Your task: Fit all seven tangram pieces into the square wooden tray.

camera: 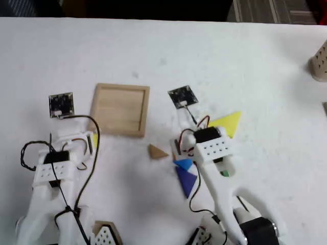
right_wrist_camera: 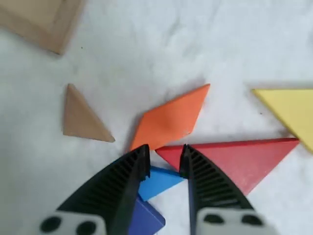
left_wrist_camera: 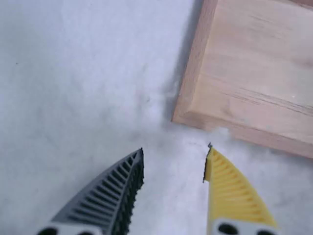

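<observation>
— Where is the tray (camera: 121, 88)?

— It lies flat on the white table (camera: 230, 61), in front of the left arm. The pieces lie outside it, on the right arm's side.

— And the left claw (left_wrist_camera: 173, 156)?

— Wide, with nothing between the grey and yellow fingers (left_wrist_camera: 234, 191). It is over bare table, just beside a corner of the tray.

— The right claw (right_wrist_camera: 164, 152)?

— Narrow, only a small gap, and it holds nothing. Its tips hang above the sharp end of the red triangle (right_wrist_camera: 239, 159).

— The other pieces?

— The yellow triangle (right_wrist_camera: 291, 110) is beside the red one, touching it. The dark blue piece (camera: 186, 179) lies partly under the claw. The orange piece (right_wrist_camera: 168, 120) is near the red tip. The light blue triangle (right_wrist_camera: 159, 181) touches the red edge. The tan triangle (camera: 157, 151) lies alone, between the tray and the others.
</observation>
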Motion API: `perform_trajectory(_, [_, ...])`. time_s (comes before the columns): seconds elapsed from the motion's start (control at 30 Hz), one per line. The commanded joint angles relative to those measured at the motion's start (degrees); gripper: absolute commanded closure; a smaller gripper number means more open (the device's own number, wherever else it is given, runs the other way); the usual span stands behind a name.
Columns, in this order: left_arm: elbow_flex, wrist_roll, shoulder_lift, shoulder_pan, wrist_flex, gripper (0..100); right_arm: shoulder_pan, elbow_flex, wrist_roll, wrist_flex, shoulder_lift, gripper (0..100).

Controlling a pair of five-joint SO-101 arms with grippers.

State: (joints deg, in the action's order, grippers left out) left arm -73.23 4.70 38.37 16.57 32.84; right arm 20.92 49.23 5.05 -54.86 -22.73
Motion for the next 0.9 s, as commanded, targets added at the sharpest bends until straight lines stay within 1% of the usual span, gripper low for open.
perform_trajectory(0.0, [1.85, -0.35, 1.01, 0.75, 0.00, 77, -1.01, -1.32, 0.09, -5.32, -0.40, 88.5])
perform_trajectory(0.13, [6.24, -0.35, -6.99, 0.66, -1.23, 77, 0.66, -1.05, 10.81, -11.82, -1.36, 88.5])
perform_trajectory(0.23, [12.31, -0.35, -16.57, 0.92, -0.35, 77, 3.65, 1.14, 14.33, -13.93, -4.26, 88.5])
perform_trajectory(0.33, [19.69, -0.35, -24.13, 2.33, 4.84, 77, 6.99, 6.24, 14.33, -12.09, -8.40, 88.4])
perform_trajectory(0.43, [24.97, -0.26, -28.62, 3.47, 9.05, 77, 9.89, 11.78, 13.80, -9.45, -12.97, 88.5])
perform_trajectory(0.57, [26.37, -0.18, -30.55, 3.47, 9.76, 77, 13.49, 18.90, 6.86, -5.93, -18.07, 88.2])
perform_trajectory(0.67, [26.37, -0.18, -30.55, 3.38, 9.76, 77, 11.82, 19.96, 5.80, -4.62, -20.70, 88.0])
perform_trajectory(0.73, [26.37, -0.18, -30.55, 3.38, 9.76, 77, 10.15, 20.22, 5.54, -4.70, -21.32, 84.8])
perform_trajectory(0.87, [26.29, -0.26, -30.55, 3.38, 9.76, 77, 9.10, 23.56, 5.36, -4.62, -21.41, 73.0])
